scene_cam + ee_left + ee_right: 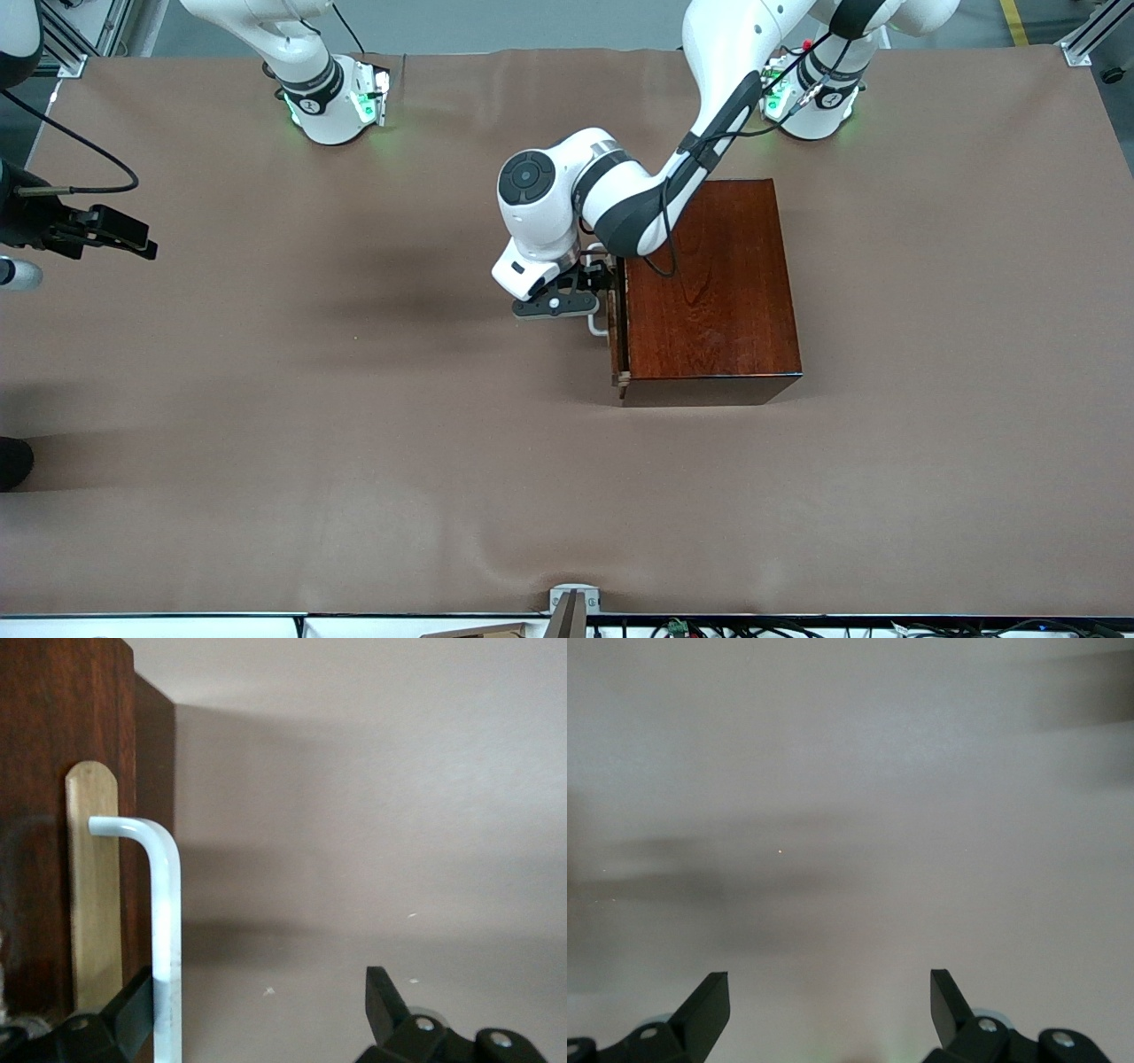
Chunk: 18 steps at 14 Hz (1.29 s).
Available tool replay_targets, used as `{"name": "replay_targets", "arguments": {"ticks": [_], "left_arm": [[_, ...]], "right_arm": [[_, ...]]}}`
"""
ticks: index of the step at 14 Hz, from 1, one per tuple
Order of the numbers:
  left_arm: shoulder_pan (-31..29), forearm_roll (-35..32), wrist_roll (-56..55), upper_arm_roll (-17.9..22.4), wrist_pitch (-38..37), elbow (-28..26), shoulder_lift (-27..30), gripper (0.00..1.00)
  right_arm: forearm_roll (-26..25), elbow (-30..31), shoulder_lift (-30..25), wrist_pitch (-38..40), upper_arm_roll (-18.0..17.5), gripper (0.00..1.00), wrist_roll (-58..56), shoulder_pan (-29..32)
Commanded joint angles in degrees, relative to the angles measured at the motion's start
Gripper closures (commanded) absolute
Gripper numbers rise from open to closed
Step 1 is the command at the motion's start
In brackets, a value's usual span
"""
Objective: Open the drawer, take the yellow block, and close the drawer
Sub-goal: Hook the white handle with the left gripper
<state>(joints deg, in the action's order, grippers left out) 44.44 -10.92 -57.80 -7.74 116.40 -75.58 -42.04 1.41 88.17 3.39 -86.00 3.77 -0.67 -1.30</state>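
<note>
Drawer (619,328) seated in dark reddish-brown box (713,288), nearly flush; only a thin strip of pale front edge visible from the front camera. Interior hidden, contents cannot be told. Yellow block not visible in any view.

Box resting on brown worktop (266,399), toward left arm's end of centre. Long axis running from the bases toward the front camera. Drawer face turned toward right arm's end of worktop.

Box surface glossy, red-brown, with visible grain. Pale tan strip (96,895) with rounded end lying on the dark drawer face in left wrist view. White bar handle (164,930) standing off from the face, bent at one end with a rounded corner, long run parallel to the tan strip. Handle also visible from the front camera as a white curve (597,330) just beside the drawer face.

Left tool (592,285) at the drawer face, level with the handle. Spread wide: one finger (133,1010) between handle and drawer face, close against the bar, the other well out over bare worktop. Nothing clamped.

Right tool (830,1005) spread wide over bare worktop, holding nothing. Right arm waiting, its tool at the left edge of the front view.
</note>
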Motion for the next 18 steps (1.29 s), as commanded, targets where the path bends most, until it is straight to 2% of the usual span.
{"name": "replay_targets", "arguments": {"ticks": [1,6,11,18], "left_arm": [[1.7,-1.38,-2.84,-0.43,4.0,2.2,-1.81,0.0],[3.55,-1.38,-2.93,-0.52,6.64,5.88,-4.97,0.0],[4.96,-1.12,-8.46,-0.7,8.4,5.97,-5.24,0.0],[6.01,1.43,-10.4,-0.78,12.97,6.32,-5.24,0.0]], "right_arm": [[0.09,1.04,-1.37,0.3,-0.08,0.0,0.23,0.24],[0.09,1.04,-1.37,0.39,0.01,0.0,0.23,0.24],[0.09,1.13,-1.28,0.48,0.01,0.0,0.23,0.16],[0.09,1.13,-1.11,0.39,0.01,0.0,0.23,0.07]]}}
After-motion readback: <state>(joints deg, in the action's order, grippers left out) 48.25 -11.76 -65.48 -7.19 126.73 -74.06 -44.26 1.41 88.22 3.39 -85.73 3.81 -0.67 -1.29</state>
